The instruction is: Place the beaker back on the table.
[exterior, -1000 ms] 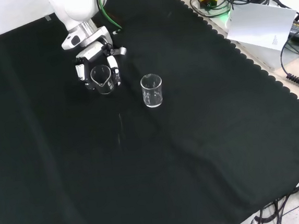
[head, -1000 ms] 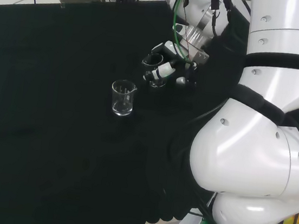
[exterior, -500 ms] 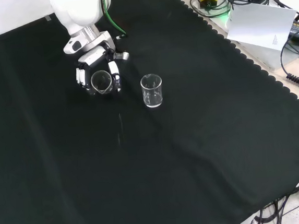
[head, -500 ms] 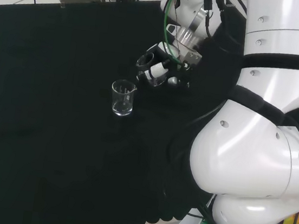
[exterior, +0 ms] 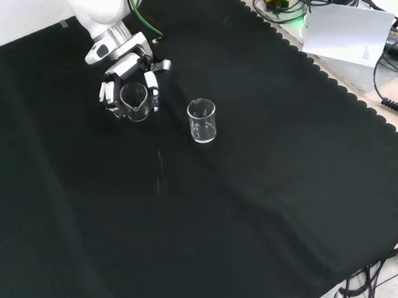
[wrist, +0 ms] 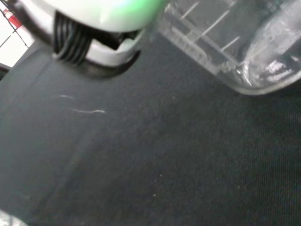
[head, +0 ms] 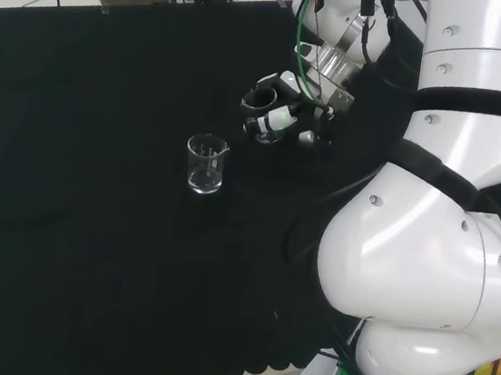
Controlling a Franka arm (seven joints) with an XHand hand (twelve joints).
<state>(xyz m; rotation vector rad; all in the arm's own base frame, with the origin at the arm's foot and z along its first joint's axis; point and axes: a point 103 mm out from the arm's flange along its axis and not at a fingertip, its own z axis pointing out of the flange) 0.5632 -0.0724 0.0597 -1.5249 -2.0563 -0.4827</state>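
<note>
Cloth (exterior: pixel 272 184), black, covers the whole bench in the front view. Over its far part the hand (exterior: pixel 131 78) has its fingers curled round a clear beaker (exterior: pixel 134 101), rim facing the camera. The wrist view adds what the others lack: the beaker's base (wrist: pixel 254 70) tilted and off the cloth. In the head view the held beaker is hard to make out among the fingers (head: pixel 277 116). A second beaker (exterior: pixel 202 120) stands upright just right of the hand in the front view.
</note>
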